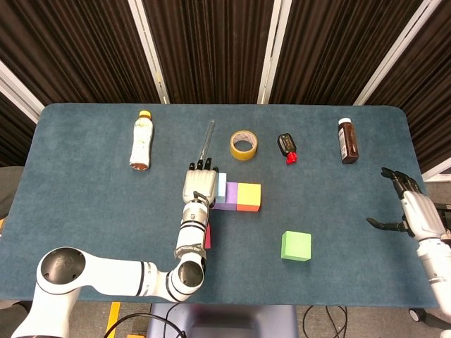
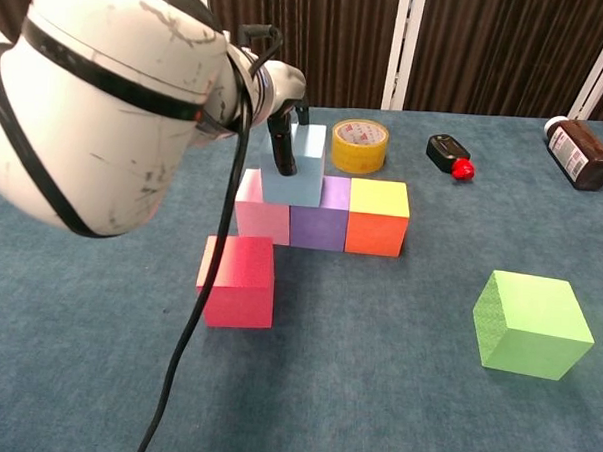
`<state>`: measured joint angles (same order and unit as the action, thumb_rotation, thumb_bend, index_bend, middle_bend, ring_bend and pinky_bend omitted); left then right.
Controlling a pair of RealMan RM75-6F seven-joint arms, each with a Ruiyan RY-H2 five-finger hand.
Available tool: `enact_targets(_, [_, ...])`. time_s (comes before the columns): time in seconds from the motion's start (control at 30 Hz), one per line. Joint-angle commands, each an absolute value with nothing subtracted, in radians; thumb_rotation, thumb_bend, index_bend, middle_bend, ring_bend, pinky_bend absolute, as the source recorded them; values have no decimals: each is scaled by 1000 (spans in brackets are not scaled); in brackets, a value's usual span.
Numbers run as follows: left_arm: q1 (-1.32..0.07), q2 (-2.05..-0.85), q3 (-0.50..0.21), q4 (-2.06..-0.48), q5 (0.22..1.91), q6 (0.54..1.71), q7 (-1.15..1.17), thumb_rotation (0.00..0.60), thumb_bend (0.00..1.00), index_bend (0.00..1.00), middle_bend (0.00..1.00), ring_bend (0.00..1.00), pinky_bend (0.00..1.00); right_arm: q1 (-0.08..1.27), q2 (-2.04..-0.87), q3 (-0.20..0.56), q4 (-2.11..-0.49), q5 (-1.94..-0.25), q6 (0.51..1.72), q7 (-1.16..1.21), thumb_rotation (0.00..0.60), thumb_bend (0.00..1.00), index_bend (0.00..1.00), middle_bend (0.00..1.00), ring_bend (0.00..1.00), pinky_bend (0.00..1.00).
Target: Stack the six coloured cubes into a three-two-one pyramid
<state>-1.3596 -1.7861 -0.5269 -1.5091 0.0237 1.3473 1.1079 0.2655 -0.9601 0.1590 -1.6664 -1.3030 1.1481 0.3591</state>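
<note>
Big, round, shiny white left arm (image 2: 117,98) made of fat tube parts, with thin black rings where the parts meet. Grey scuffs and little scratches on the white shell. Round grey cap on the joint at 7 o'clock in the head view. Thin black cable (image 2: 192,321) hanging down along the arm. Silver-grey left hand (image 1: 199,185) with a pale back and dark fingers (image 2: 282,150). White right arm (image 1: 435,271) at 4 o'clock, thinner, ending in a silver right hand (image 1: 411,208) with black fingertips.

A juice bottle (image 1: 141,141), tape roll (image 1: 244,144) and brown bottle (image 1: 347,141) lie on the table (image 1: 84,183).
</note>
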Motion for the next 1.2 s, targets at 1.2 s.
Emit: enact_targets(1.2, [-1346,-1801,-558,-1487,29,1344,1133,600,343,259,36,0,124,271,-956,161,-1655,-1304,1138,375,600,244,52,225,85,164])
